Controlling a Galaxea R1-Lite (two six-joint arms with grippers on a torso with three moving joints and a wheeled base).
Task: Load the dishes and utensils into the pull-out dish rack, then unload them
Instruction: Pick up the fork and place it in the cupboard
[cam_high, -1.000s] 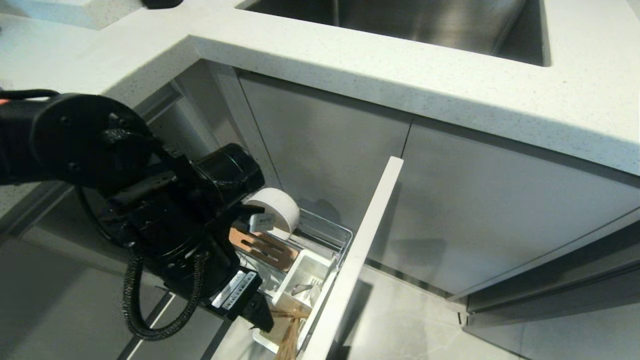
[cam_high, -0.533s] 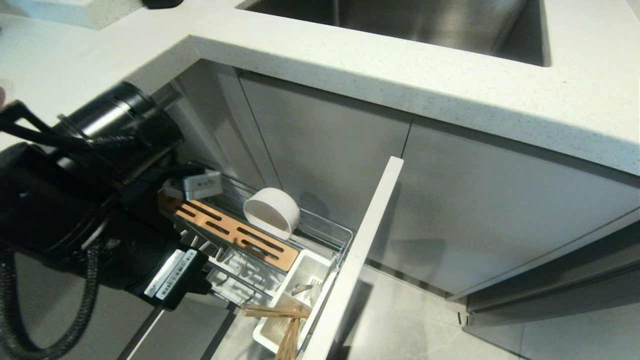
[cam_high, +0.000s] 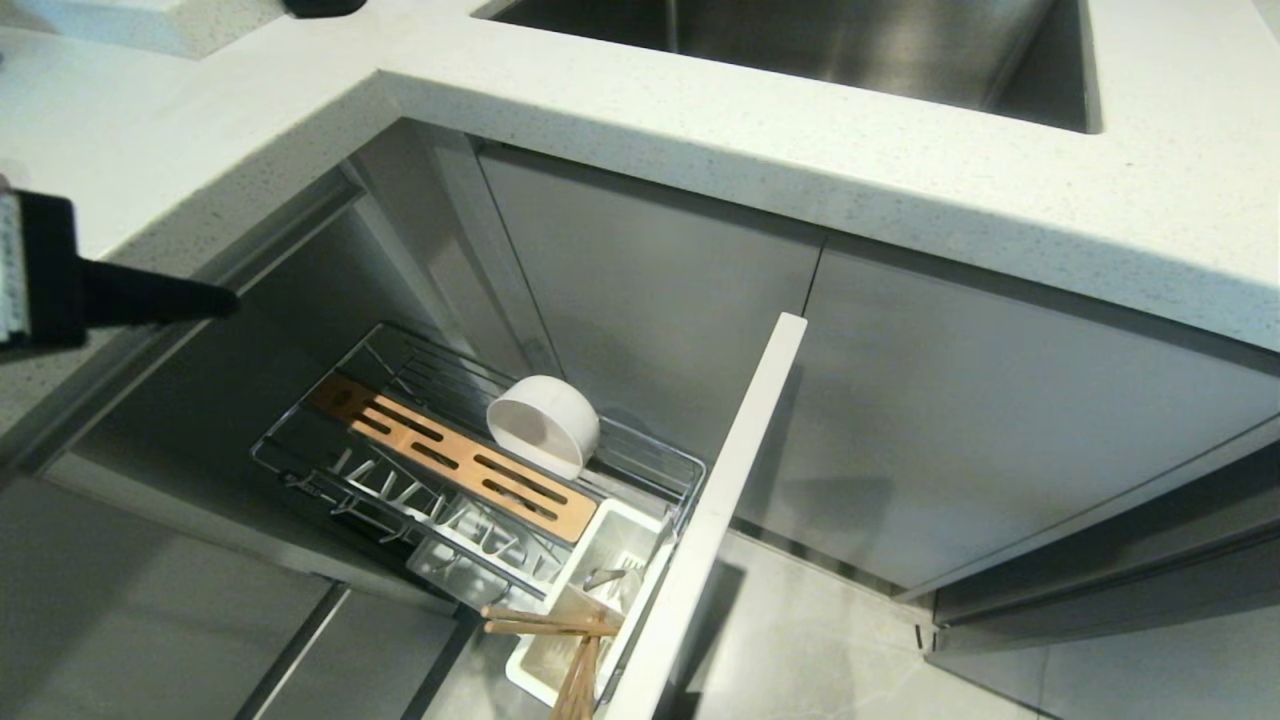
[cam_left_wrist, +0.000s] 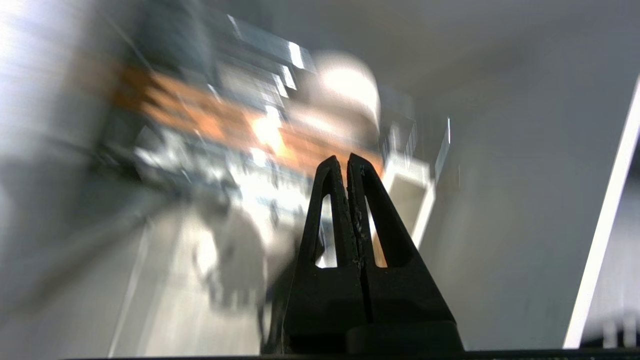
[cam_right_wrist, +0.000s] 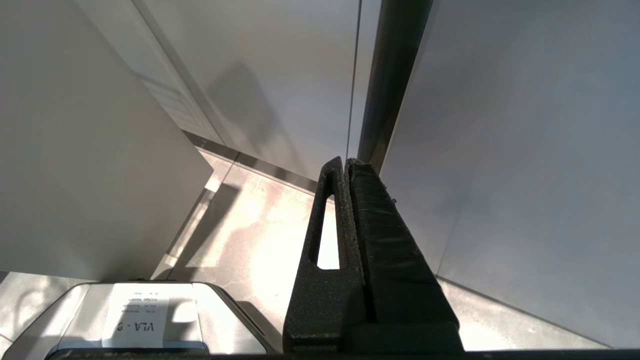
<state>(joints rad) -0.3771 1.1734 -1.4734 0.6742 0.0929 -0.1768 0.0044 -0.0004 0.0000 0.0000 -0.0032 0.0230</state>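
Note:
The pull-out dish rack stands drawn out of the cabinet, with its pale front panel at the right. A small white bowl lies on its side next to the slotted wooden strip. Wooden chopsticks stick out of the white caddy, and a metal spoon lies inside it. My left gripper hangs shut and empty at the far left, above and well apart from the rack. In the blurred left wrist view the left gripper points towards the bowl. My right gripper is parked, shut and empty.
A white speckled countertop with a steel sink overhangs the rack. Grey cabinet doors stand to the right of the front panel. A grey labelled part of my own body shows by the right gripper.
My left arm has pulled up and away to the left from over the rack, and its fingers have shut. The bowl stays where it lay. The rack now shows in full.

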